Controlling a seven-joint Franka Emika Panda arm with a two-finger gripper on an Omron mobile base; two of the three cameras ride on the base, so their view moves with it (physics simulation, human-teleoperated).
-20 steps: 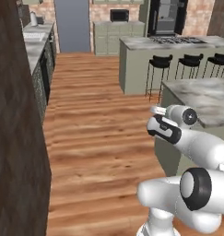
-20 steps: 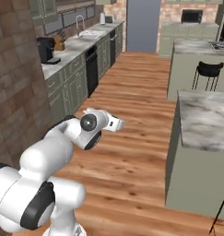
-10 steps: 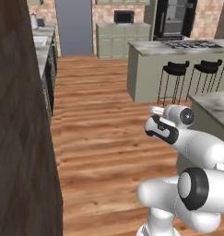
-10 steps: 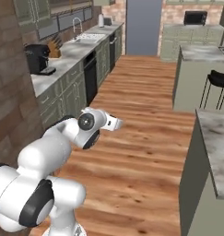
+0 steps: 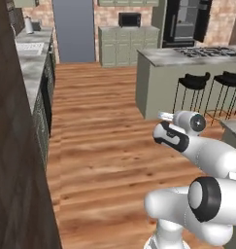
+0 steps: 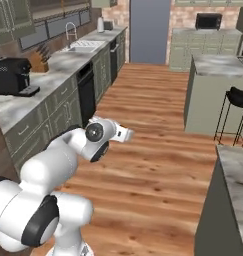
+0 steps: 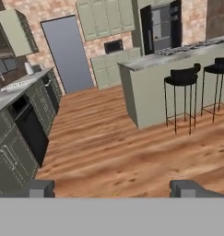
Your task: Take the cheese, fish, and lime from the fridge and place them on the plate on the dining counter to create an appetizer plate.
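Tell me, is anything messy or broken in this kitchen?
Nothing stands out. The wooden floor looks clean, the black stools stand upright at the counter, and the gripper carries nothing, its jaws wide open.

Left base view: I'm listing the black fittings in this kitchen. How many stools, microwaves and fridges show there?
stools: 2
microwave: 1
fridge: 1
Total: 4
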